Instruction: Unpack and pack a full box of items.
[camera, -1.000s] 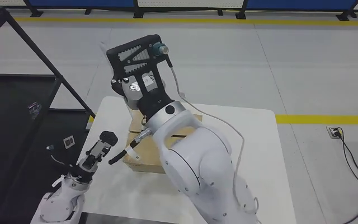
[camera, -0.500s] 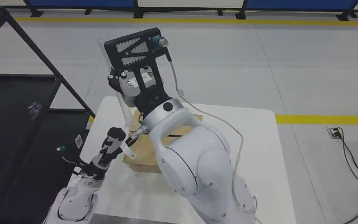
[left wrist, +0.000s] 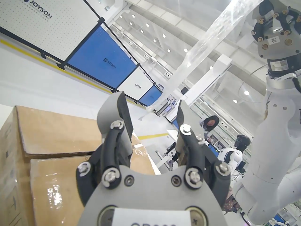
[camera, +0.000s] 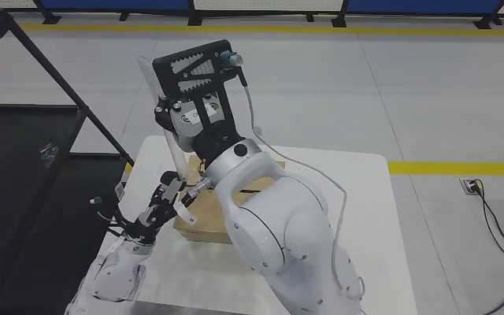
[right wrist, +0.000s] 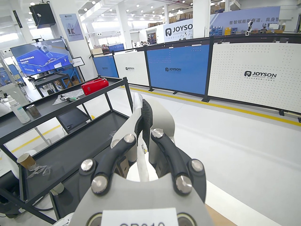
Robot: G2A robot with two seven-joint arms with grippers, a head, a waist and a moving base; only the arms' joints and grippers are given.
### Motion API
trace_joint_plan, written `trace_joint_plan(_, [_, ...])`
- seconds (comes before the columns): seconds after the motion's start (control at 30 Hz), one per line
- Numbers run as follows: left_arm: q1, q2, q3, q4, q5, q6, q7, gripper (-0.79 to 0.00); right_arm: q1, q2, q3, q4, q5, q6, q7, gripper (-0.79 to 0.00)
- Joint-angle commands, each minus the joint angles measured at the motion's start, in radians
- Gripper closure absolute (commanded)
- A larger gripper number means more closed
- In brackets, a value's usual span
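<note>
A brown cardboard box [camera: 195,217] sits on the white table [camera: 354,220], largely hidden under my right arm. My right gripper [camera: 191,71] is raised high above the box, shut on a long clear plastic strip [left wrist: 211,41] that hangs loose from it. The same strip [right wrist: 143,163] shows pinched between the fingers [right wrist: 144,111]. My left gripper [camera: 172,186] is low beside the box's left side, open and holding nothing [left wrist: 150,116]. The box [left wrist: 58,142] lies close beside it, and the slack strip's lower end hangs just beyond its fingertips.
A black shelf cart [right wrist: 70,109] stands left of the table, carrying a red item [right wrist: 94,85], a bottle [right wrist: 20,111] and a paper cup [right wrist: 24,161]. Its frame [camera: 47,150] borders the table's left edge. Bare tabletop lies to the right of the box.
My left arm has moved in toward the box's left side, its gripper now close against it. The right gripper has stayed high with the strip, shifting only slightly.
</note>
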Motion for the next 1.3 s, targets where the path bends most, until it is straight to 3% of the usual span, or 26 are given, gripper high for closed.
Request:
trace_joint_plan(0.0, [-0.007,-0.001,0.005,0.005,0.004,0.000,0.001,-0.449,-0.001,0.000,0.006,0.000,0.007,-0.008,0.002,0.000])
trace_joint_plan(0.07, [-0.014,-0.003,0.011,0.011,0.006,-0.001,0.002,-0.388,-0.003,0.000,0.011,-0.001,0.015,-0.013,0.002,0.000])
trace_joint_plan(0.2, [-0.025,-0.005,0.019,0.019,0.017,-0.012,-0.001,-0.348,-0.006,0.001,0.024,-0.005,0.027,-0.026,0.008,0.000])
trace_joint_plan(0.43, [-0.027,-0.006,0.018,0.021,0.040,-0.036,0.002,-0.099,-0.022,0.005,0.051,-0.003,0.035,-0.045,0.009,0.000])
trace_joint_plan(0.6, [-0.014,-0.002,-0.006,0.012,0.048,-0.044,0.001,-0.009,-0.046,0.011,0.083,-0.003,0.035,-0.066,0.008,0.000])
trace_joint_plan(0.97, [0.023,0.013,-0.097,-0.019,0.066,-0.041,-0.034,0.000,-0.135,0.039,0.145,-0.036,-0.023,-0.200,-0.035,0.000])
trace_joint_plan(1.27, [0.035,0.028,-0.179,-0.047,0.144,-0.011,-0.069,0.000,-0.255,0.072,0.139,-0.078,-0.217,-0.329,-0.181,0.000])
